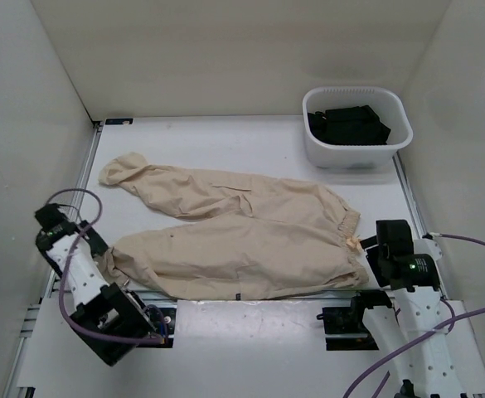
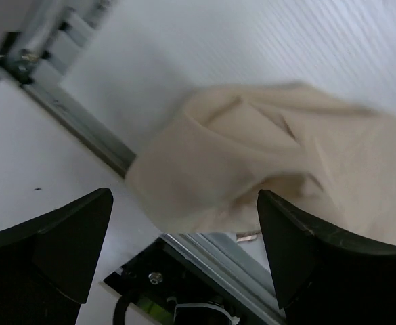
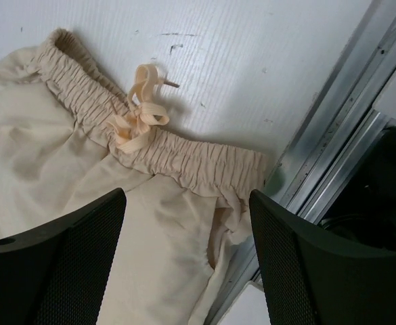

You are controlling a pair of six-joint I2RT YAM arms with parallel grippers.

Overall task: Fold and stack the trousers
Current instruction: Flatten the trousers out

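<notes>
The beige trousers (image 1: pixel 234 232) lie spread on the white table, legs pointing left, elastic waist at the right with a tied drawstring (image 3: pixel 138 116). My left gripper (image 1: pixel 107 264) is open at the near leg's cuff (image 2: pixel 204 169); the cuff sits just ahead of the fingers, not gripped. My right gripper (image 1: pixel 371 259) is open over the near corner of the waistband (image 3: pixel 204 166), its fingers still well above the cloth.
A white tub (image 1: pixel 356 128) with black folded garments (image 1: pixel 347 123) stands at the back right. A metal rail (image 1: pixel 250 297) runs along the table's near edge under the trousers' hem. White walls enclose the table on three sides.
</notes>
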